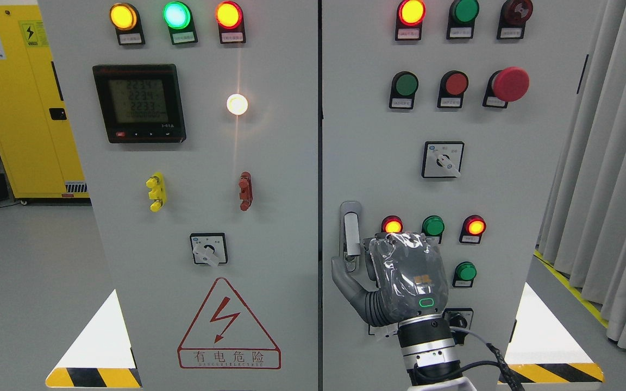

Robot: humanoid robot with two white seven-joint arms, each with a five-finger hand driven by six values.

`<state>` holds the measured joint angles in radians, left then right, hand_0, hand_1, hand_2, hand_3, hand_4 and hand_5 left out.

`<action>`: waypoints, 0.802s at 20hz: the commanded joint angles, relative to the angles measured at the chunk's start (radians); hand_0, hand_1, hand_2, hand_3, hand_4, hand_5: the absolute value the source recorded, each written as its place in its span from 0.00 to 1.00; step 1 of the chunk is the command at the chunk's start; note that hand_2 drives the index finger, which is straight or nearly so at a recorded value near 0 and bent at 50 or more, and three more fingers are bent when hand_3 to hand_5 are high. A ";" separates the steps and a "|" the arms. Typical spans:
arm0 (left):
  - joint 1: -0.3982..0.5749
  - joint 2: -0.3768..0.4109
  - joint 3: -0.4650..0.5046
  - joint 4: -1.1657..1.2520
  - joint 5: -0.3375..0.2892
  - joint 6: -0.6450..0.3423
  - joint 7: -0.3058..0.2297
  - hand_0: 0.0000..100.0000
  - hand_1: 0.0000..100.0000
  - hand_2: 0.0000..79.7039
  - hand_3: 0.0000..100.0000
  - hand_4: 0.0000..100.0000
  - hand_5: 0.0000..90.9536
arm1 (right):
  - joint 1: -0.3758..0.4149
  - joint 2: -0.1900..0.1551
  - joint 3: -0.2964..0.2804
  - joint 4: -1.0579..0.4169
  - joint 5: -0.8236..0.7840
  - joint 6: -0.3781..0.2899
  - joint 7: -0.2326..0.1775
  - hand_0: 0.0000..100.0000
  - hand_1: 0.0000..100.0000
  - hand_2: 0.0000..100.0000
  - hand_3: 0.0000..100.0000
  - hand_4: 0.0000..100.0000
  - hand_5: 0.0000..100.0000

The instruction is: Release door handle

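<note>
Currently, the right hand (394, 277) is resting beside the door handle (351, 234) low on the right cabinet door (508, 179), thumb touching its lower end and fingers seemingly loosened off it, presumably so it can withdraw cleanly.

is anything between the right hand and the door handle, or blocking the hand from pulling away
Nothing visible. The right hand is at the door handle, its thumb reaching the handle's lower end. Whether it touches is hard to tell. The space in front of the cabinet door, toward the camera, looks clear for withdrawal.
</note>
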<state>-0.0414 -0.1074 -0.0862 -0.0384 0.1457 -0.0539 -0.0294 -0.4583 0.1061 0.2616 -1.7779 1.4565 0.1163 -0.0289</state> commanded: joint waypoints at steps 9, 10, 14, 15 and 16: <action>0.000 0.000 0.000 0.000 0.000 0.003 0.000 0.12 0.56 0.00 0.00 0.00 0.00 | -0.028 0.006 -0.005 0.048 0.001 0.009 -0.002 0.45 0.31 0.97 1.00 1.00 1.00; 0.000 0.000 0.000 0.000 0.000 0.003 0.000 0.12 0.56 0.00 0.00 0.00 0.00 | -0.031 0.006 -0.005 0.049 -0.001 0.016 -0.002 0.45 0.32 0.97 1.00 1.00 1.00; 0.000 0.000 -0.001 0.000 0.000 0.003 0.000 0.12 0.56 0.00 0.00 0.00 0.00 | -0.039 0.006 -0.005 0.057 -0.002 0.022 0.000 0.45 0.32 0.97 1.00 1.00 1.00; 0.000 0.000 0.000 0.000 0.000 0.003 0.000 0.12 0.56 0.00 0.00 0.00 0.00 | -0.039 0.006 -0.005 0.057 -0.002 0.022 0.000 0.45 0.32 0.97 1.00 1.00 1.00; 0.000 0.000 0.000 0.000 0.000 0.002 0.000 0.12 0.56 0.00 0.00 0.00 0.00 | -0.037 0.006 -0.005 0.055 -0.002 0.022 0.000 0.44 0.32 0.97 1.00 1.00 1.00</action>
<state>-0.0414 -0.1074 -0.0862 -0.0383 0.1457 -0.0510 -0.0294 -0.4890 0.1104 0.2580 -1.7404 1.4553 0.1352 -0.0324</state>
